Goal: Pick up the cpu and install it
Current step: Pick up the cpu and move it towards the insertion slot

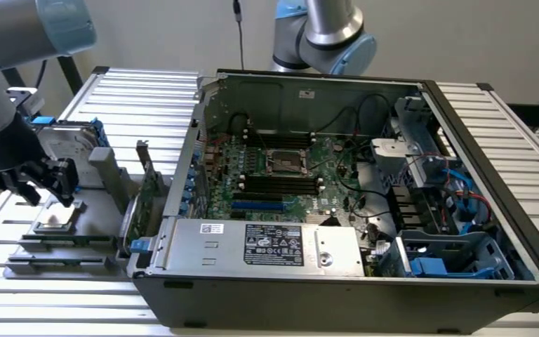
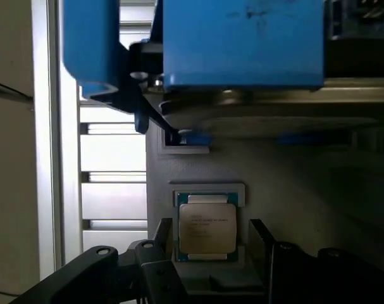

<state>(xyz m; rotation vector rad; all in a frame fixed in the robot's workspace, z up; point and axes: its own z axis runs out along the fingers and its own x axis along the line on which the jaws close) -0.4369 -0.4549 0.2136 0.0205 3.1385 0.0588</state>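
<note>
The cpu [image 2: 207,228], a small square chip with a dull silver top, lies flat in a recess of the grey fixture [image 1: 64,235] at the exterior view's left; there it shows as a pale square [image 1: 54,217]. My gripper [image 1: 47,188] hangs just above the cpu, open, with one dark finger on either side of the chip [image 2: 163,237] and apart from it. The empty cpu socket [image 1: 286,161] sits in the middle of the green motherboard [image 1: 279,179] inside the open computer case [image 1: 344,281].
A silver hard drive with blue rails [image 1: 68,140] stands just behind the gripper; it looms large as the blue rails [image 2: 242,41]. A long green circuit card [image 1: 143,186] stands upright between fixture and case. A second robot arm [image 1: 321,35] rises behind the case.
</note>
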